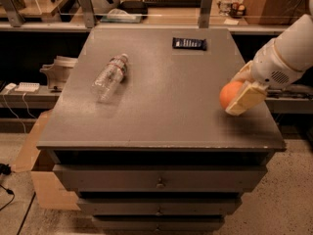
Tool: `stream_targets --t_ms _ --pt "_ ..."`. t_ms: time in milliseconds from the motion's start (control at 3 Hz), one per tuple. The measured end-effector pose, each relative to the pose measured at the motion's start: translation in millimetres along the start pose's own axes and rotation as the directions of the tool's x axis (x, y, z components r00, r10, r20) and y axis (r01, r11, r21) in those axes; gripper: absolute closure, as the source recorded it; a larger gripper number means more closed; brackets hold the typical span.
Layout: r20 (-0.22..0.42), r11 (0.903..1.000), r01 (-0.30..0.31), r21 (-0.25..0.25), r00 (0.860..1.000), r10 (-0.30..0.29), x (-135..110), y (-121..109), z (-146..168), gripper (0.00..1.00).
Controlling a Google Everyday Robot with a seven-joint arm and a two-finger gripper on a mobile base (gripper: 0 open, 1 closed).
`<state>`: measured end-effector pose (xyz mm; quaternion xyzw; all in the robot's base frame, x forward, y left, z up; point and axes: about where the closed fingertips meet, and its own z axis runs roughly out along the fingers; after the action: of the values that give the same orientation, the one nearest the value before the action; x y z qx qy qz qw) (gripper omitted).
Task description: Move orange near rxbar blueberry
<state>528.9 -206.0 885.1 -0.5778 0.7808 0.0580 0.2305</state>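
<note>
The orange [226, 94] is at the right side of the grey cabinet top [166, 116], near its right edge. My gripper [235, 98] comes in from the right on a white arm and is shut on the orange: one pale finger [246, 98] crosses its right front, the other sits behind it. The orange seems to be just above the surface. The rxbar blueberry [189, 43], a dark navy bar, lies flat at the far edge of the top, well behind and left of the orange.
A clear plastic water bottle [110, 76] lies on its side at the left of the top. Drawers [159, 182] are below the front edge. A cardboard box [39, 180] stands on the floor at left. Cluttered shelves [146, 9] run along the back.
</note>
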Motion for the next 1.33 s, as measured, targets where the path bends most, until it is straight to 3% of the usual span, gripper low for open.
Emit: stream_targets --t_ms 333,667,1000,1333 --pt "0.002 1.0000 0.003 0.001 1.000 -0.003 -1.6 0.0 -0.5 1.00" --pt "0.002 1.0000 0.003 0.001 1.000 -0.003 -1.6 0.1 -0.5 1.00" --pt "0.074 0.9991 0.037 0.022 0.997 -0.039 -34.7 -23.3 4.5 1.00" --pt "0.182 0.9938 0.085 0.072 0.979 -0.097 -91.9 -63.8 -1.5 1.00"
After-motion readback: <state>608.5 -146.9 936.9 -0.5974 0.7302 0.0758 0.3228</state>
